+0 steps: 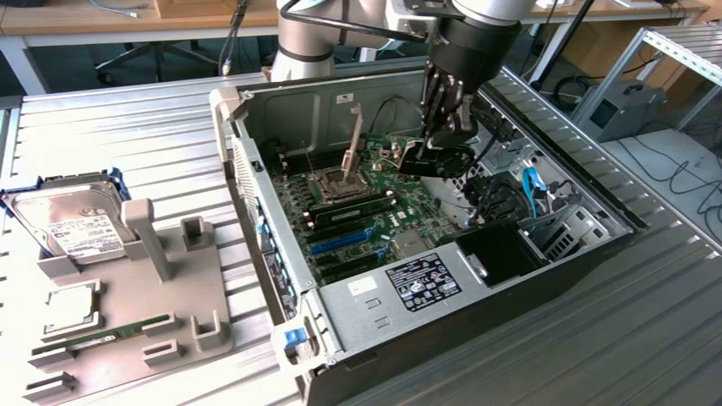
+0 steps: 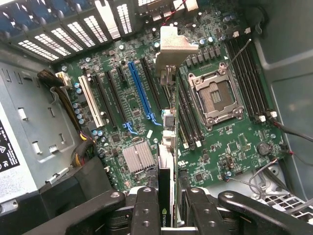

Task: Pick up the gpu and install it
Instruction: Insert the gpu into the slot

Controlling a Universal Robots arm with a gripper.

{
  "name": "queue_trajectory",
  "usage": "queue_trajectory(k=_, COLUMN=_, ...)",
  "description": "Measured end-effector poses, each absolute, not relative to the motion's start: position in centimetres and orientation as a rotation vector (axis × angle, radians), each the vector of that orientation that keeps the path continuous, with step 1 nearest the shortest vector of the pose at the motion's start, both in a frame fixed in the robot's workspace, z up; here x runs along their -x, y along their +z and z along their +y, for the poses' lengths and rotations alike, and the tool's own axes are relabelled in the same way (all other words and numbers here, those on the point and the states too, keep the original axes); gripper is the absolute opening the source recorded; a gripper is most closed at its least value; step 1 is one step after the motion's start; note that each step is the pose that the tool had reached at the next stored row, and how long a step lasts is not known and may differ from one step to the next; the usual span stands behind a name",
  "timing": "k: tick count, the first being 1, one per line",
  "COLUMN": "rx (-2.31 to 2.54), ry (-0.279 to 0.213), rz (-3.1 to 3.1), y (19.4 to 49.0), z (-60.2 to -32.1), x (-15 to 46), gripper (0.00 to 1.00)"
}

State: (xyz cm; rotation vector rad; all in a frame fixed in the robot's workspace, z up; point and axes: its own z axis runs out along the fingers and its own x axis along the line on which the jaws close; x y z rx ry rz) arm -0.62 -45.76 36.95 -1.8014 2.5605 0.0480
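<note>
My gripper [image 2: 166, 208] pinches the gpu [image 2: 167, 147] edge-on between its fingers [image 2: 146, 210], metal bracket [image 2: 172, 45] leading, so the card hangs above the motherboard [image 2: 230, 142] inside the open computer case [image 1: 338, 313]. The card's lower edge and the slot beneath stay hidden.

one gpu [image 2: 166, 147] is sitting clamped in one gripper [image 2: 166, 215] over one open computer case [image 1: 338, 309]; one motherboard [image 2: 146, 93] is showing one empty cpu socket [image 2: 216, 98], one blue slot [image 2: 142, 90], one white slot [image 2: 92, 103]; outside, one hard drive [image 1: 73, 222], one ram stick [image 1: 96, 336] and one grey fixture [image 1: 147, 304] are lying on one table [image 1: 135, 127]
</note>
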Motion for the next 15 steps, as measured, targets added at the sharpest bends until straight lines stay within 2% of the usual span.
queue_trajectory(k=15, rx=1.812, ry=0.048, rz=2.553, y=36.94, z=-45.76, x=0.62, gripper=0.26)
